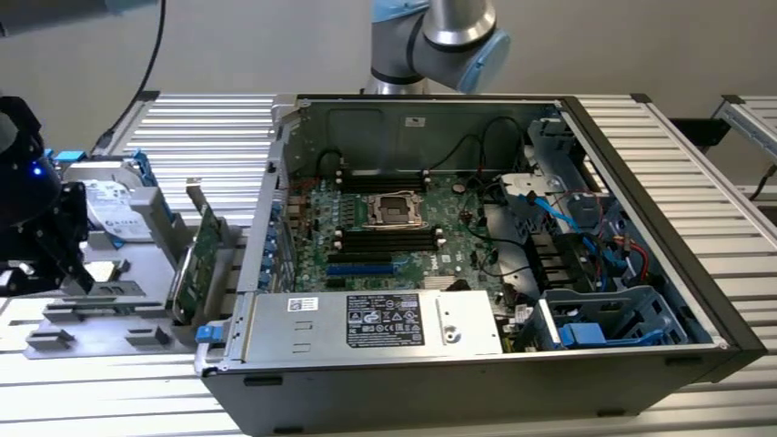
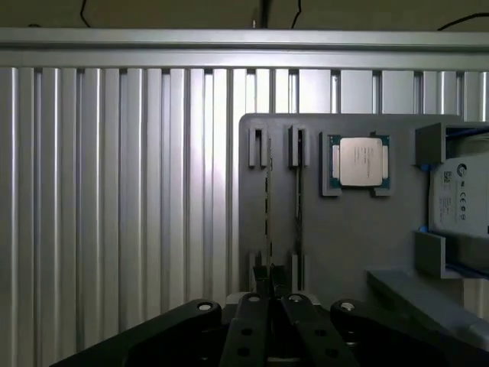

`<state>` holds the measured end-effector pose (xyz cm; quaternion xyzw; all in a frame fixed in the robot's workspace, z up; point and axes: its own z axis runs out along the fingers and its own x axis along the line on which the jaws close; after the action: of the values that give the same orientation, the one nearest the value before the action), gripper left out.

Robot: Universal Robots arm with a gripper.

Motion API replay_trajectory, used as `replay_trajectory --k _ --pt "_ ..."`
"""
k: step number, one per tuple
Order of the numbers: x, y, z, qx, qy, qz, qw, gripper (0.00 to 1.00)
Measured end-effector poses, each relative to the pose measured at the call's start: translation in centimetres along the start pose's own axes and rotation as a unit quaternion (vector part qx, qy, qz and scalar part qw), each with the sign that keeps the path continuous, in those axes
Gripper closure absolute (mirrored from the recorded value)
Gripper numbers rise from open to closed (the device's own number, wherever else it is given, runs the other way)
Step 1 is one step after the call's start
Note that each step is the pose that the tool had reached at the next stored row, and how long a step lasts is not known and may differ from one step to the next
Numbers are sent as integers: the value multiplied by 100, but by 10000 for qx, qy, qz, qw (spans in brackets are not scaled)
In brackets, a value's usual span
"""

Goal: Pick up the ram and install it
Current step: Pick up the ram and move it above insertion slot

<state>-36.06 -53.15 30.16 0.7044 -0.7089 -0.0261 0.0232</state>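
The tool, a black jointed assembly of hard matt parts, hung over the near end of a grey fixture plate. It was shut, and it had hold of the ram.

The ram was held on edge, lifted clear of a narrow slot of that plate, in line with the tool's tip. It showed as a thin, dark, straight strip, with raised grey end blocks at both ends of the slot. A second thin strip stood on edge in the parallel slot just beside it.

Farther out from the tool, past the second strip, a square processor with a dull silver lid and a green border lay flat in a recess of the plate. Beyond that again, a hard drive with a white label lay at the plate's edge, with blue rails along its sides.

The plate rested on a tabletop of ribbed, bright aluminium sections running in straight parallel grooves.

In the exterior view, a wide green expansion card stood upright beyond the plate. Farther still, an open computer case of dark sheet metal lay on its side. Inside it were a green motherboard with black memory slots and a boxy, bare-metal power supply with a printed label. The arm, silver with pale blue joint caps, rose behind the case.
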Motion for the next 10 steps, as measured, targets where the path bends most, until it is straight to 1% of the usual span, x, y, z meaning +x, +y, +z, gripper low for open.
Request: replay_trajectory --k 5,10 --pt "-9 -168 -217 -10 -1 -1 10000 87" --pt "-26 -333 -416 -12 -3 -2 10000 87"
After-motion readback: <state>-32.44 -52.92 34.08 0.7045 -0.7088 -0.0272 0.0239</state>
